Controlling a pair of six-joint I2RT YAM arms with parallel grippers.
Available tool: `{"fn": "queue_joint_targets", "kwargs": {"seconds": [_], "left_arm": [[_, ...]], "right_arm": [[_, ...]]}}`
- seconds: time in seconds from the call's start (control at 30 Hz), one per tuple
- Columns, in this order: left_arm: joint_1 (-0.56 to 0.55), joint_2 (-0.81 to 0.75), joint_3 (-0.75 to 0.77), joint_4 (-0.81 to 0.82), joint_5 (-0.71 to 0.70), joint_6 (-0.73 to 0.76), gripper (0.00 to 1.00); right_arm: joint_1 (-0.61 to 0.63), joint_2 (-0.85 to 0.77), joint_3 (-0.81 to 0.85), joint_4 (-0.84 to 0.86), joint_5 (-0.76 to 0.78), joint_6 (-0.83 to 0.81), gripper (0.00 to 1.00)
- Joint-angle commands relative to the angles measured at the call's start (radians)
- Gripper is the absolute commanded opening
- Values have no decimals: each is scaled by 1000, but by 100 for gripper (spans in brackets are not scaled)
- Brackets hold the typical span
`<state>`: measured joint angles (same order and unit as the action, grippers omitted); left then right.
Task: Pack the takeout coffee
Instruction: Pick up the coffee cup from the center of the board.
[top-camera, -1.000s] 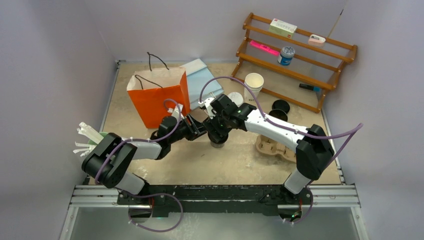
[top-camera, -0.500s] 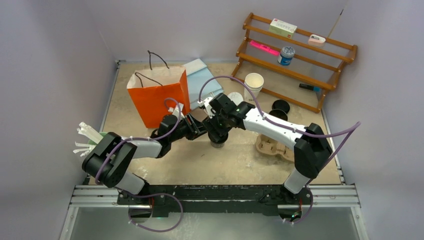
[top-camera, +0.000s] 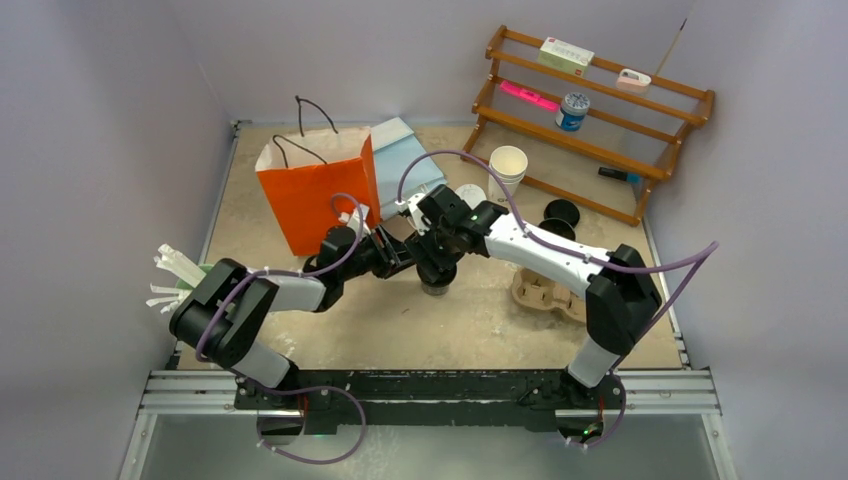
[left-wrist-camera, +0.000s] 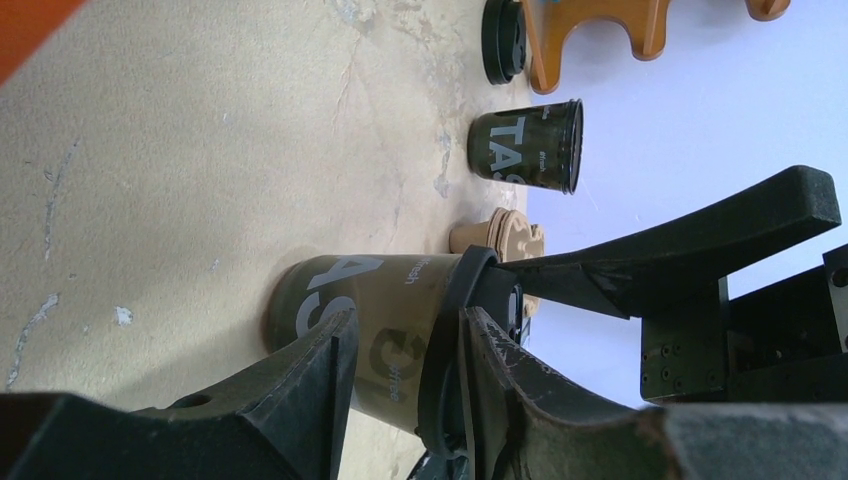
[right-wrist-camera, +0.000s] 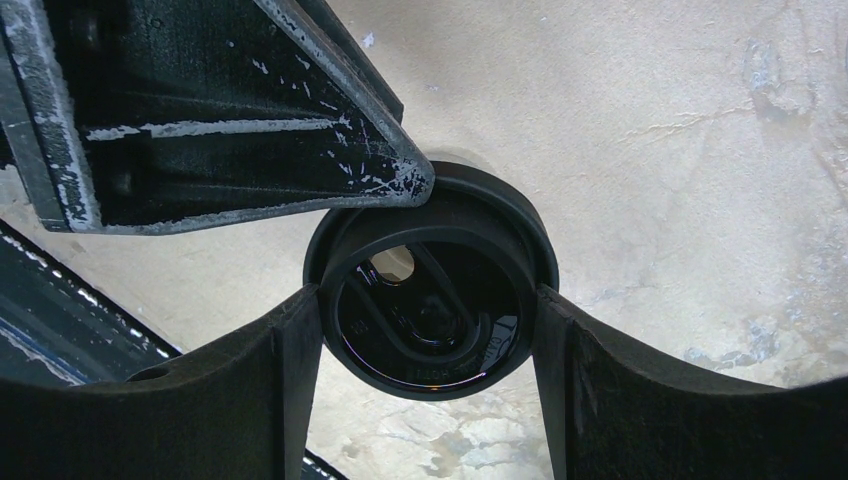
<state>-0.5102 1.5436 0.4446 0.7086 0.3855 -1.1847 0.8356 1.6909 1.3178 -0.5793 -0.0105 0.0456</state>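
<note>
From above, both arms meet at frame centre over a black cup (top-camera: 434, 287) standing on the table (top-camera: 420, 330).

The left wrist view shows white print on that cup, the left gripper (left-wrist-camera: 400, 385) open at its lid, and a second cup (left-wrist-camera: 527, 146) upper right.

Both wrist views show the glossy black lid (right-wrist-camera: 432, 296), squeezed by the right gripper (right-wrist-camera: 430, 345).

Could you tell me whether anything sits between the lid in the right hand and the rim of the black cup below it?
Nothing visible does. The lid, pinched by the right hand, already sits on the black cup, with the left hand open beside it.
</note>
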Motion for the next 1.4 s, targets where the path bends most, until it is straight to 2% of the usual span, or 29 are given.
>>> {"fn": "queue_joint_targets", "kwargs": {"seconds": [0.0, 0.4, 0.57, 0.73, 1.0, 1.37], "left_arm": [[-15, 77, -12, -334, -25, 80, 42], [-15, 103, 28, -514, -14, 80, 42], [-15, 57, 53, -555, -45, 94, 42], [-16, -5, 145, -652, -69, 155, 50], [-16, -153, 246, -856, -84, 214, 62], [-14, -394, 401, -1286, -114, 294, 68]], "right_arm": [[8, 111, -67, -145, 20, -24, 38], [23, 110, -71, -156, 29, -20, 39], [24, 90, -57, -153, 50, -9, 39], [25, 63, -20, -165, 78, 35, 39], [25, 4, 1, -218, 97, 174, 37], [-3, -59, -1, -248, 175, 289, 35]]}}
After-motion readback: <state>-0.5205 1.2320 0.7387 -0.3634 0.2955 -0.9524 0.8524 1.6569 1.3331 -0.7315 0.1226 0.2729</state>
